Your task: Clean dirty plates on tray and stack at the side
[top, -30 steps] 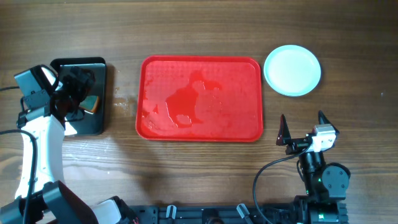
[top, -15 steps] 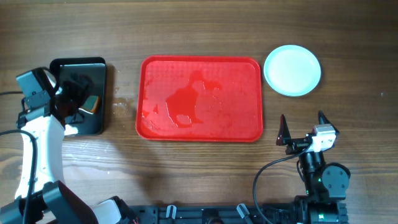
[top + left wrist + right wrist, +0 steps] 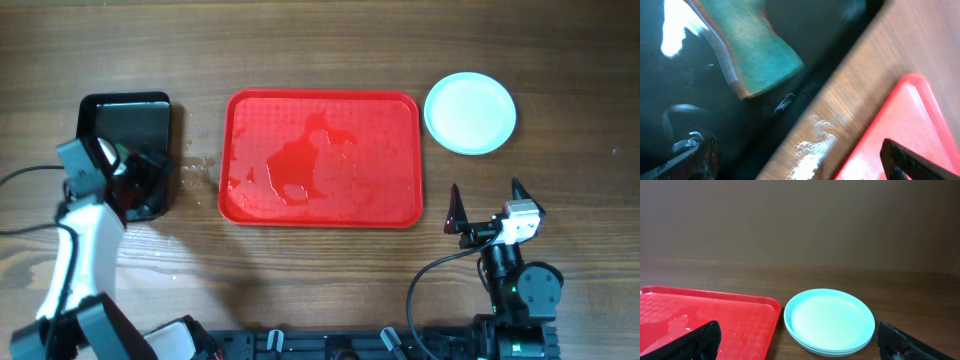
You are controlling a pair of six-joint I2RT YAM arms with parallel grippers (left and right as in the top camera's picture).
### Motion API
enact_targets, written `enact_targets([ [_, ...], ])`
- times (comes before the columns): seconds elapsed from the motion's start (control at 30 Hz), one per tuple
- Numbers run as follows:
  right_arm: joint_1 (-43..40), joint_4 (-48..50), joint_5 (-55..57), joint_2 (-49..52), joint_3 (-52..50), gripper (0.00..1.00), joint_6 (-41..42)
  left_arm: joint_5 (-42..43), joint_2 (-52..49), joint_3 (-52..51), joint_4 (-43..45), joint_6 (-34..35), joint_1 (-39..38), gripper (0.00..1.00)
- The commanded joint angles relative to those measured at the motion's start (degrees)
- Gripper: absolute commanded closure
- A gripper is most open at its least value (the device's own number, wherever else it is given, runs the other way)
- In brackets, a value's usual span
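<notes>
Black tray (image 3: 100, 110): glossy, rectangular with rounded corners, upper left of the overhead frame, on the wood-grain table (image 3: 300, 50).
Left gripper (image 3: 143, 180): over the black tray's lower right corner, fingers spread wide with nothing between them; the left wrist view shows both fingertips at the bottom corners of its frame.
Sponge (image 3: 760, 55): green face with a brownish layer along its edge, soft-looking, lying in the black tray. Only the left wrist view shows it; from overhead the arm covers it.
Drops (image 3: 200, 165): small wet specks on the wood between the two trays, shiny in the wrist view.
Red tray (image 3: 390, 120): plastic, rectangular with rounded corners, pebbled surface, centre of the overhead frame; wet patches spread over its left and middle. No plates on it.
Plates (image 3: 470, 113): round, shallow, pale blue-white, on the table at upper right, just beside the red tray's corner and apart from it. Overhead they read as one disc; the right wrist view shows stacked rims at the front edge.
Right gripper (image 3: 485, 205): lower right, above bare wood, fingers spread and holding nothing.
Change: a second ago the left gripper was higher and further left over the black tray, with the sponge visible beside it; the right gripper, red tray and plates are as they were.
</notes>
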State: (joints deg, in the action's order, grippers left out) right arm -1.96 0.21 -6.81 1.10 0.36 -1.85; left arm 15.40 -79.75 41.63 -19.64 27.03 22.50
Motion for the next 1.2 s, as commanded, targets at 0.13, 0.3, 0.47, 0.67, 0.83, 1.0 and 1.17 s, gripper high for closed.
enact_targets([
  [0.13,-0.4,0.1,0.8,-0.9,-0.1,0.0,-1.0,6.7,10.8,-12.4,16.2,-3.4,-5.8,0.0],
  [0.3,-0.4,0.1,0.8,-0.9,-0.1,0.0,-1.0,6.7,19.8,-20.0,22.4,-4.8,-6.9,0.0],
  [0.47,-0.4,0.1,0.8,-0.9,-0.1,0.0,-1.0,6.6,25.9,-25.7,26.4,-4.9,-6.9,0.0],
  [0.67,-0.4,0.1,0.8,-0.9,-0.1,0.0,-1.0,6.6,37.8,-31.8,26.4,-12.8,-6.9,0.0],
  [0.83,-0.4,0.1,0.8,-0.9,-0.1,0.0,-1.0,6.6,49.2,-38.4,27.5,-18.1,-6.9,0.0],
  [1.0,-0.4,0.1,0.8,-0.9,-0.1,0.0,-1.0,6.6,56.7,-41.3,27.3,-18.0,-6.9,0.0],
  [1.17,-0.4,0.1,0.8,-0.9,-0.1,0.0,-1.0,1.4,62.1,-41.3,23.2,-18.0,-8.0,0.0],
])
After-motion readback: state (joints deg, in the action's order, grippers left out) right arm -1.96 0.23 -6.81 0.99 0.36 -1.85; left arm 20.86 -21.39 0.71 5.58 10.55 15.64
